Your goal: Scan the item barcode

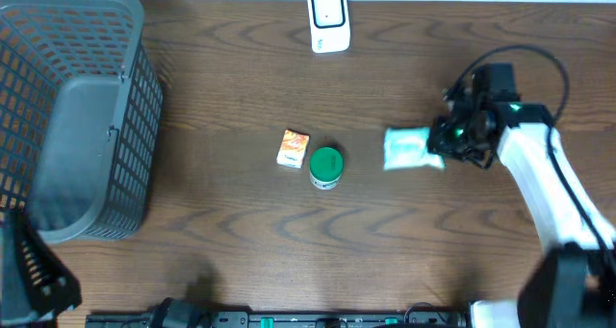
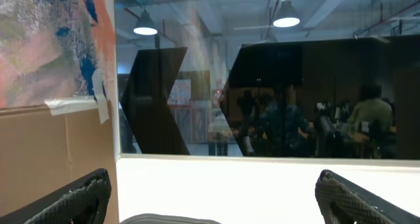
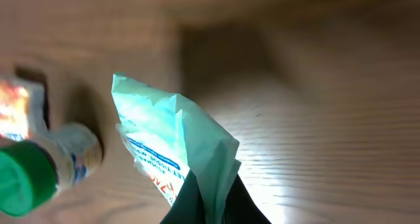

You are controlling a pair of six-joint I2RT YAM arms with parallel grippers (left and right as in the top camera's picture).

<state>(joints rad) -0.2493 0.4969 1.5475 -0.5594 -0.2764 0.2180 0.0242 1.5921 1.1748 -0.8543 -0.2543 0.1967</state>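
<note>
A pale green tissue packet is held above the wooden table right of centre. My right gripper is at its right end and shut on the packet's edge. In the right wrist view the dark fingers pinch the packet's folded plastic, with my right gripper low in the picture. A white scanner stands at the table's far edge, apart from the packet. My left gripper is open and holds nothing. It faces a window, with its fingertips wide apart.
A small orange box and a green-lidded jar sit at the table's centre, just left of the packet. A large grey mesh basket fills the left side. The left arm shows at the lower left corner.
</note>
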